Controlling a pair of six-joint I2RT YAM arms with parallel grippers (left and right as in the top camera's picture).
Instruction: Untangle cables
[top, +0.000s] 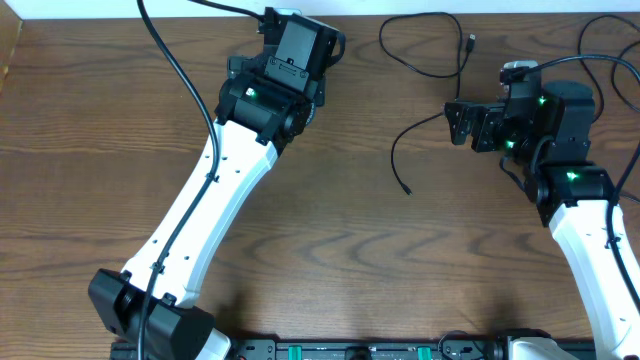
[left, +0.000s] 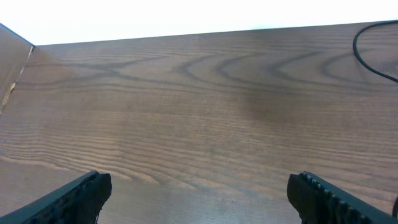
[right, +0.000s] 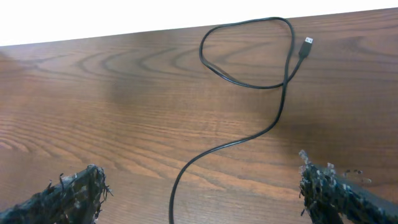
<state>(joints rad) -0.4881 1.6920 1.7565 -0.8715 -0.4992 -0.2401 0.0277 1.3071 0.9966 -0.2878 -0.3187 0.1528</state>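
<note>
From the right wrist, the black cable (right: 283, 99) loops ahead of the right gripper (right: 200, 180) and runs back between its spread, empty fingers; only overhead shows its other end (top: 406, 190). The left gripper (left: 200, 183), also spread and empty, catches one cut-off arc far right.

Bench (top: 330, 250): brown, swirly wood grain. Cable (right: 283, 99): black. My arms (top: 215, 200): white links, black joints, green LEDs. My left tool (left: 199, 183), right tool (right: 200, 173): black.
</note>
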